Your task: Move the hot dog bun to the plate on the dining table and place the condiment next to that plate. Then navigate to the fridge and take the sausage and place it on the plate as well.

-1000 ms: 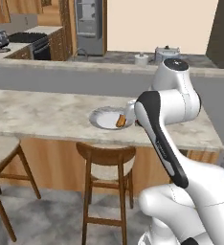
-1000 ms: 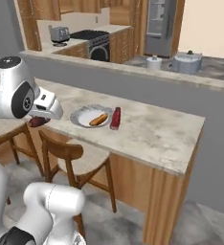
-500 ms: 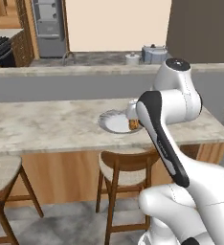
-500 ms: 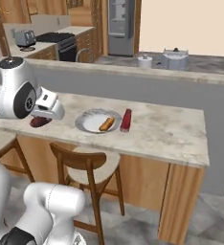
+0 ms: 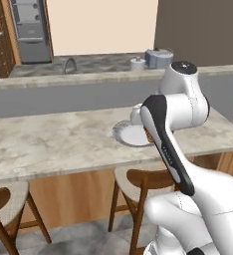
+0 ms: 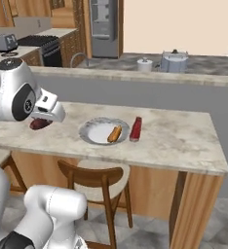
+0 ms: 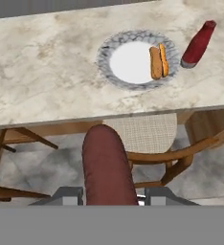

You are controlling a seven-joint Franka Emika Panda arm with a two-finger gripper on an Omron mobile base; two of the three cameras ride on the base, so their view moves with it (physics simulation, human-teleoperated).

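My gripper is shut on the sausage, a dark red-brown cylinder that sticks out between the fingers. In the right base view the gripper holds the sausage over the near edge of the dining table, left of the plate. The orange-tan bun lies on the plate's right side, and the red condiment lies just right of the plate. The hand view looks down on the plate, bun and condiment. In the left base view my arm hides part of the plate.
Wooden stools stand under the table's near edge. Behind the table runs a grey ledge with pots and a faucet. The steel fridge stands far back, a stove to its left.
Both base views have swung as the base drove; the table and plate now sit closer and further right. The gripper has stayed shut on the sausage.
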